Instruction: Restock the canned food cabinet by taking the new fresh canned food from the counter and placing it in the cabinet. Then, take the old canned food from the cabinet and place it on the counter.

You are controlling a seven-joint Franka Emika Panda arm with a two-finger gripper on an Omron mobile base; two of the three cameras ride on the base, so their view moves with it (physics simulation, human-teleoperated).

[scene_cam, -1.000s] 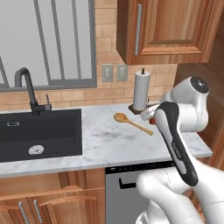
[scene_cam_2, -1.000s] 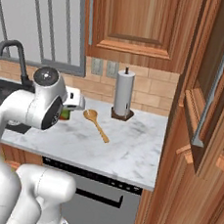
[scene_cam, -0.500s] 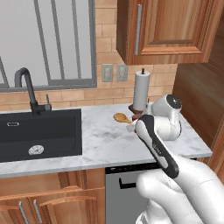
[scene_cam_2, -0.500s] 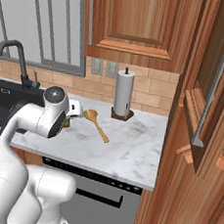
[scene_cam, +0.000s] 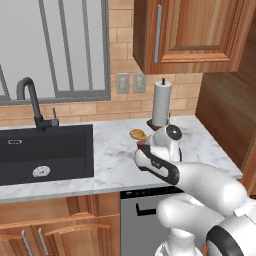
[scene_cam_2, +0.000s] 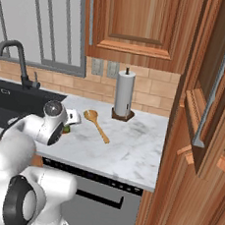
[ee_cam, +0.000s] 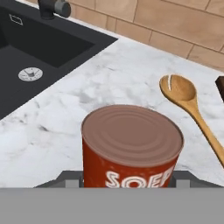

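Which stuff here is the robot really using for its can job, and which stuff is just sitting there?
For the job: old canned food, end effector around it, counter, cabinet.

Just lying about: wooden spoon, paper towel roll, sink, faucet.

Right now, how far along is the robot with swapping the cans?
Late stage, seemingly. In hand: the gripper is closed on the dark red old can, low over the marble counter. Left: setting it down and letting go. Whether the new can reached the cabinet isn't visible.
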